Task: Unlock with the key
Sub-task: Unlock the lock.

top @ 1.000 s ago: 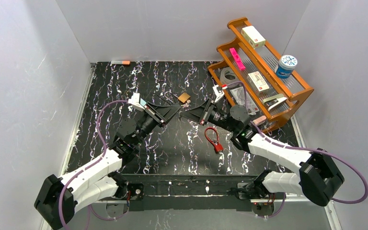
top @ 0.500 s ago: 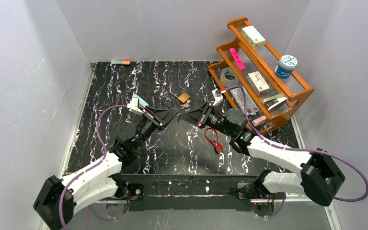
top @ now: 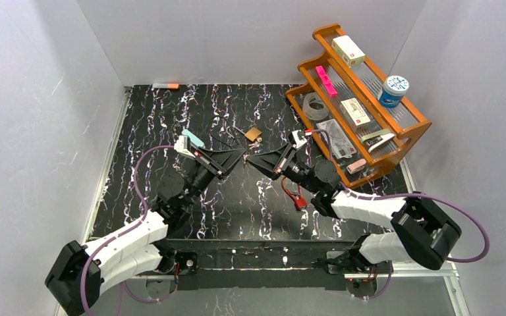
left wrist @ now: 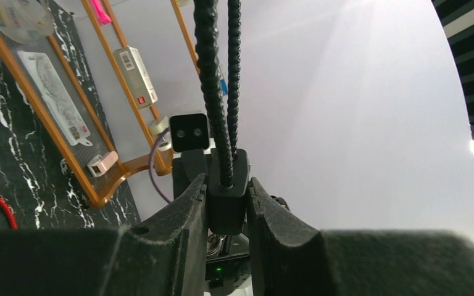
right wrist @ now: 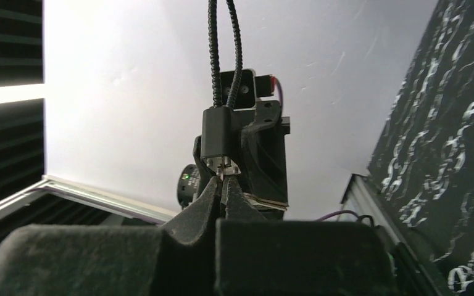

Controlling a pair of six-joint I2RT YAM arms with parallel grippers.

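Counting from the left, you have one orange-tipped marker at the far edge of the marbled black table, two arms meeting tip to tip near mid-table, one black lock body, one key, one small brass-coloured padlock beyond the tips, one red cable lock lying under the right arm, and one three-tier wooden rack at the right. The left gripper is clamped on the black lock body, a pad pressing each side, and holds it above the table. The body is a plain dark block with two braided black strands rising from its top. The right gripper has its fingers pinched together on a small silver piece, taken to be the key, whose tip meets the underside of the lock body. How far it sits inside you cannot tell. The red cable lock lies apart from both grippers. The rack stands well clear at the right and carries a blue-lidded jar, a tape roll and several small boxes.
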